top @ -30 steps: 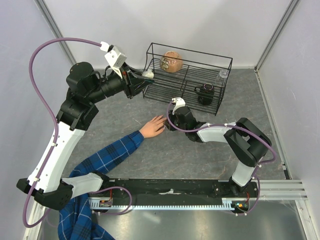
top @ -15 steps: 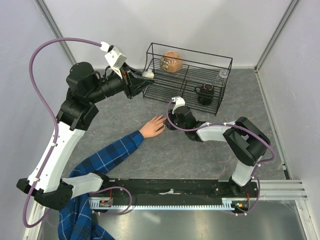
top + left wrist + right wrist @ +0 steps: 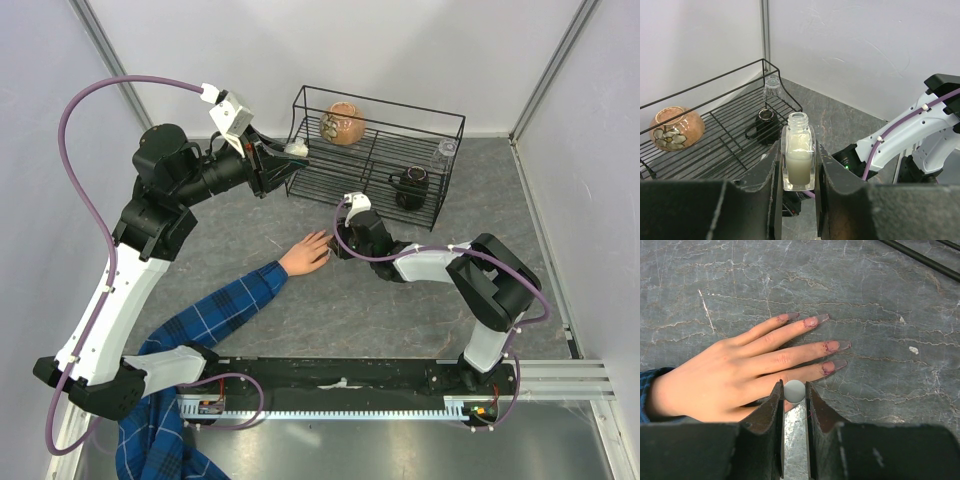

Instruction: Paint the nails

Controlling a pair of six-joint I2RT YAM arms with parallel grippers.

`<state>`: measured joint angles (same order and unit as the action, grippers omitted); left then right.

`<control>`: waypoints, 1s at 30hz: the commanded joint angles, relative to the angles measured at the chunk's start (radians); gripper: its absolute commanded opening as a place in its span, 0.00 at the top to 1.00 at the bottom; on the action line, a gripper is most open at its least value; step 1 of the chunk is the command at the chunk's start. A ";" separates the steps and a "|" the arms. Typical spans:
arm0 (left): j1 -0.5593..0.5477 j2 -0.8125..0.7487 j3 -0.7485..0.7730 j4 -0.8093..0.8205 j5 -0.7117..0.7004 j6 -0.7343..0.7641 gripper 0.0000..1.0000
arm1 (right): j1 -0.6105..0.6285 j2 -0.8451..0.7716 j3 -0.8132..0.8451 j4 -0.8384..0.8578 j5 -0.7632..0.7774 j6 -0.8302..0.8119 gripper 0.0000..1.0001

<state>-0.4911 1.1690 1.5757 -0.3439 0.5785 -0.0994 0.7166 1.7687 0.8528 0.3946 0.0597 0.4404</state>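
Note:
A light skin-coloured hand (image 3: 735, 370) lies flat on the grey table, its blue plaid sleeve (image 3: 215, 310) trailing toward the near left. The nails (image 3: 838, 345) are long and pale, with reddish smudges at their bases. My right gripper (image 3: 794, 390) hovers just over the thumb side of the hand (image 3: 305, 255), shut on a small round white cap (image 3: 794, 391); the brush under it is hidden. My left gripper (image 3: 798, 165) is raised beside the rack, shut on a small clear open bottle (image 3: 798, 160) holding pale liquid.
A black wire rack (image 3: 440, 205) stands at the back with a brown floral pot (image 3: 342, 124), a black cup (image 3: 410, 185) and a clear glass (image 3: 446, 150) in it. White walls close off the back and both sides.
My right wrist has edged very slightly toward the hand. The hand, the bottle and the left arm have not moved.

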 commanded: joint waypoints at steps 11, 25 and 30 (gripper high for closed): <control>-0.003 0.001 0.029 0.017 0.015 0.007 0.98 | 0.024 -0.009 0.025 0.007 -0.018 -0.008 1.00; -0.004 -0.005 0.017 0.023 0.020 0.004 0.98 | 0.034 -0.041 -0.001 -0.002 -0.004 0.030 1.00; -0.007 -0.006 0.010 0.022 0.020 0.006 0.98 | 0.030 -0.035 -0.009 0.007 0.017 0.041 1.00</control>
<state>-0.4927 1.1698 1.5757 -0.3439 0.5800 -0.0994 0.7444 1.7634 0.8513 0.3798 0.0563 0.4610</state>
